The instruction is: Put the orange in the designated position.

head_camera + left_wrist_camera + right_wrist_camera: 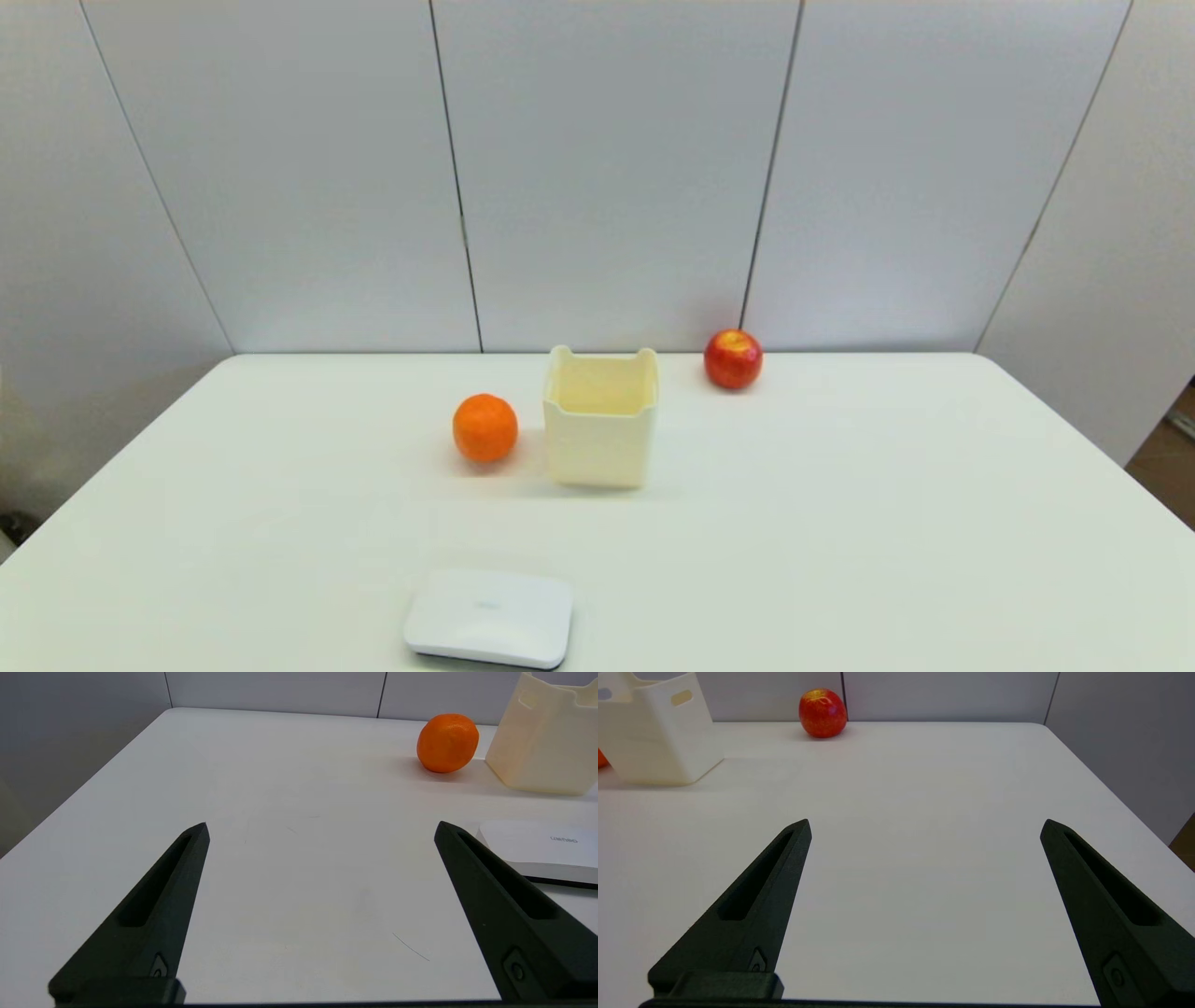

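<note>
1. Table (840,523): white, carries every item listed below.
2. Box (599,429): cream, open-topped, upright near the table centre.
3. Flat white device (488,618): lies at the near edge, at 6 o'clock from the box.
4. Left gripper (320,828): fingers spread wide and released, holding nothing, low over bare table. The orange lies well apart from it, at about 1 o'clock beyond the fingertips.
5. Right gripper (924,826): fingers spread wide, released, over bare table on the right side.
6. Orange (485,427): rests on the table just beside the box, at 9 o'clock from it, a narrow gap between them.
7. Apple (733,358): red, at 2 o'clock from the box, near the far edge.
</note>
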`<action>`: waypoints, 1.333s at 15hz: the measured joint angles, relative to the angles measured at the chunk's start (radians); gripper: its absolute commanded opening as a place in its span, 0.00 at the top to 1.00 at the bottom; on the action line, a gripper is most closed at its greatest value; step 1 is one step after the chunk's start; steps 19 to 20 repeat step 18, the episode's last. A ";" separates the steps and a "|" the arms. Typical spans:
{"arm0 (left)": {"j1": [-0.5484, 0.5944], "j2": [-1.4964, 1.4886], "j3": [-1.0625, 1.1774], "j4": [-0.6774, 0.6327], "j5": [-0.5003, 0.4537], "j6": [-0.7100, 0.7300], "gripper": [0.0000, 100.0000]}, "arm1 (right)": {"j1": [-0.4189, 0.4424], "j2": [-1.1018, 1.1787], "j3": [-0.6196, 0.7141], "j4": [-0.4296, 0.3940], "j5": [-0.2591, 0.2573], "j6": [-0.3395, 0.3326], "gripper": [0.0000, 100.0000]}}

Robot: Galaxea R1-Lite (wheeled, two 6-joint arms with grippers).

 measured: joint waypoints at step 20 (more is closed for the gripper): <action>0.000 0.000 0.000 0.000 0.000 0.000 0.00 | 0.000 0.000 0.000 0.000 -0.001 0.007 0.00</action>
